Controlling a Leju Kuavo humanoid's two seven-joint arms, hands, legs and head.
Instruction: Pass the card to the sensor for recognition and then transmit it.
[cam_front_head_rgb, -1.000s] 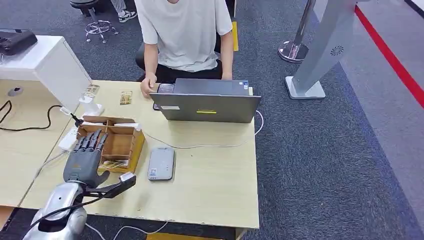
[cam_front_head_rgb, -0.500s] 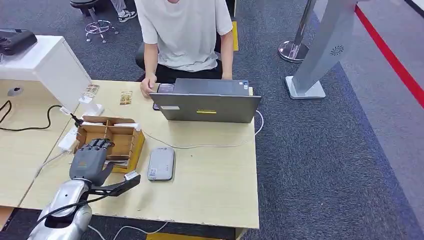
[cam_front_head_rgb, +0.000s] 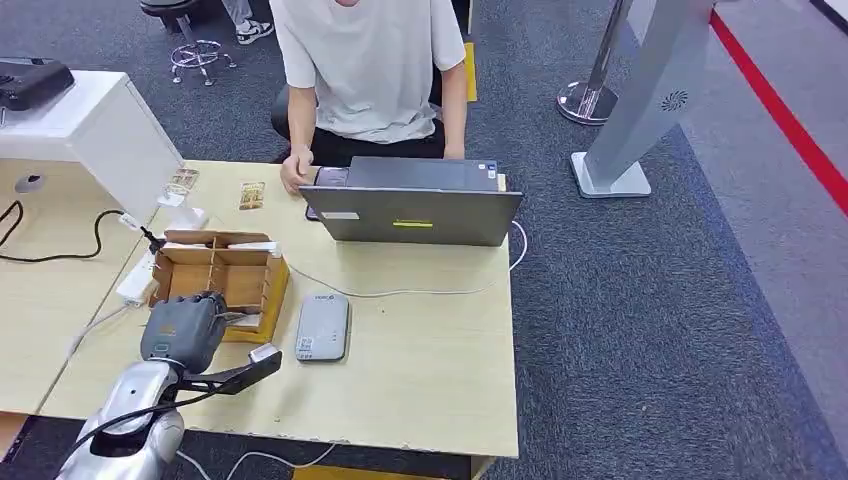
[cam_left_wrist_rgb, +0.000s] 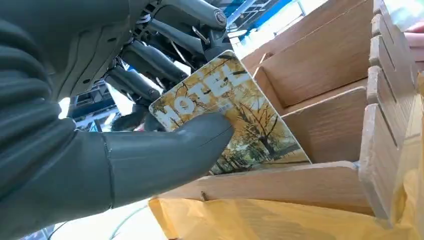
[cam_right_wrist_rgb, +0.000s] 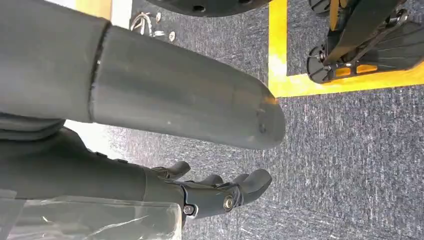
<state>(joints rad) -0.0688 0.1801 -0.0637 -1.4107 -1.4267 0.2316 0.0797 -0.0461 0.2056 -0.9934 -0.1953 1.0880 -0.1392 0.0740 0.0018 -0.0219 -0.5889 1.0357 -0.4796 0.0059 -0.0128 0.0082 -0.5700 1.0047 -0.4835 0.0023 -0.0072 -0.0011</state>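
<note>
My left hand (cam_front_head_rgb: 183, 330) reaches down into the near corner of the wooden divided box (cam_front_head_rgb: 250, 272) at the table's left. In the left wrist view its thumb (cam_left_wrist_rgb: 165, 152) and fingers pinch a yellow card (cam_left_wrist_rgb: 245, 117) printed "HOTEL", tilted up out of a compartment of the box (cam_left_wrist_rgb: 325, 125). The grey card sensor (cam_front_head_rgb: 323, 327) lies flat on the table just right of the box and of my hand. My right hand (cam_right_wrist_rgb: 175, 107) hangs over dark carpet with its fingers apart and nothing in it.
A person (cam_front_head_rgb: 370, 70) sits at the far side behind an open laptop (cam_front_head_rgb: 415, 205). Two more cards (cam_front_head_rgb: 252, 195) lie near the person's hand. A white cable (cam_front_head_rgb: 400, 292) crosses the table; a power strip (cam_front_head_rgb: 135, 280) and a white cabinet (cam_front_head_rgb: 100, 130) stand left.
My left hand's fingers, stretched out over the box a second ago, have curled down into it and closed on the card. The sensor, laptop and person stay put.
</note>
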